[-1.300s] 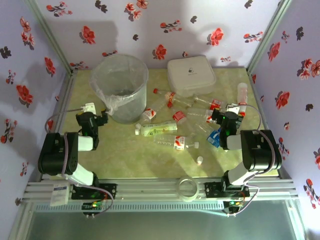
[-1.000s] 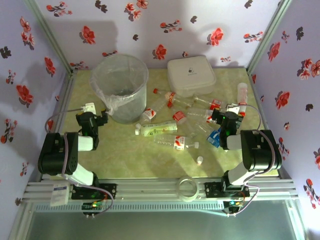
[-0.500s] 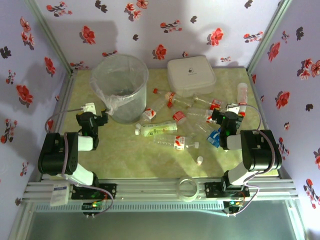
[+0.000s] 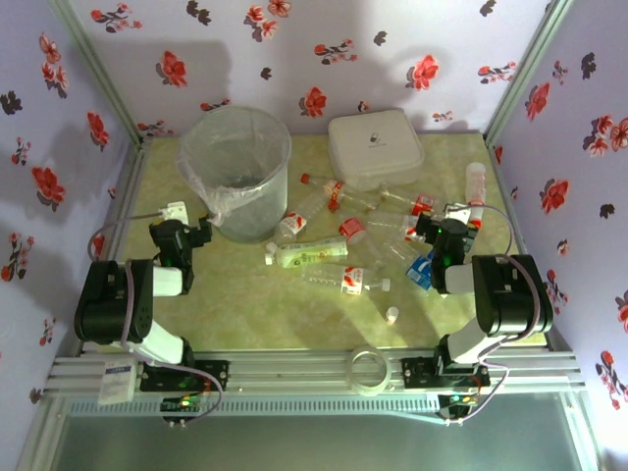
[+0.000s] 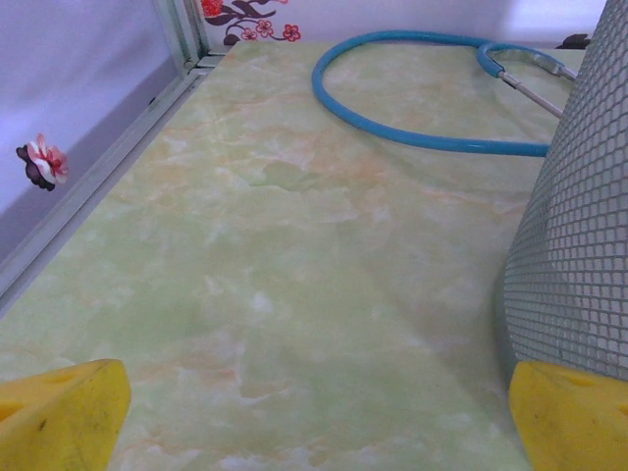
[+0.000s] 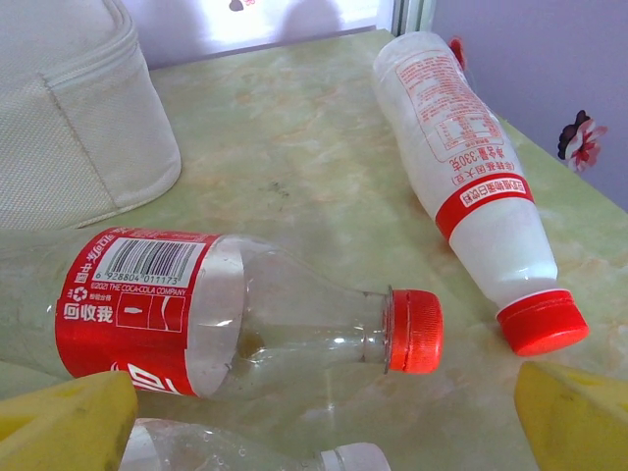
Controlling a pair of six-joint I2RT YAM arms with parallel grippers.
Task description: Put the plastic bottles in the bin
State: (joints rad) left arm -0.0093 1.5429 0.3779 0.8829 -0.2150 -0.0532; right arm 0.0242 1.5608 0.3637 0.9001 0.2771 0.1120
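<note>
Clear red-capped plastic bottles point(image 6: 275, 324) lie loose; left end effector point(image 5: 314, 417) and right end effector point(image 6: 319, 422) both spread.

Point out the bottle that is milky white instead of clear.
The bottle lying by the right wall, apart from the rest: opaque white body, red band, red cap. The others are see-through.

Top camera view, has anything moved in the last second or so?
Nothing visibly changed. The left claw sits open beside the bin, the right claw sits open by the bottles on the right, and the bottles lie scattered on the table where they were, none picked up.
</note>
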